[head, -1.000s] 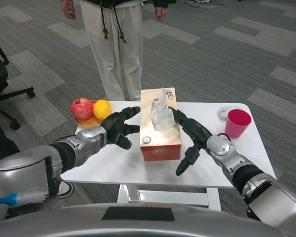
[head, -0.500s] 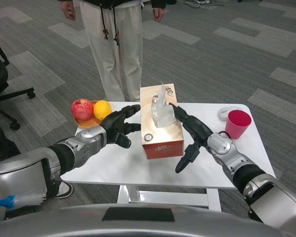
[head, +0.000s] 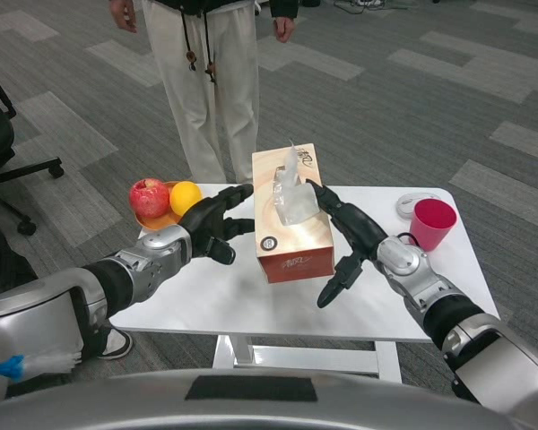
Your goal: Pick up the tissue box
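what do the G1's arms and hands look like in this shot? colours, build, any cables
Both forearms are silver metallic shells with darker bands and black gaps at the joints. The left hand and right hand are black, many-fingered, with slim segmented fingers. A thin black cable loops out at the right wrist; no readable markings show.

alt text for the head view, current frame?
An orange tissue box is held between the robot's left hand and right hand above a white table, a tissue sticking out of its top. An apple and an orange fruit lie on a dish at left, a pink cup at right; a person stands behind.
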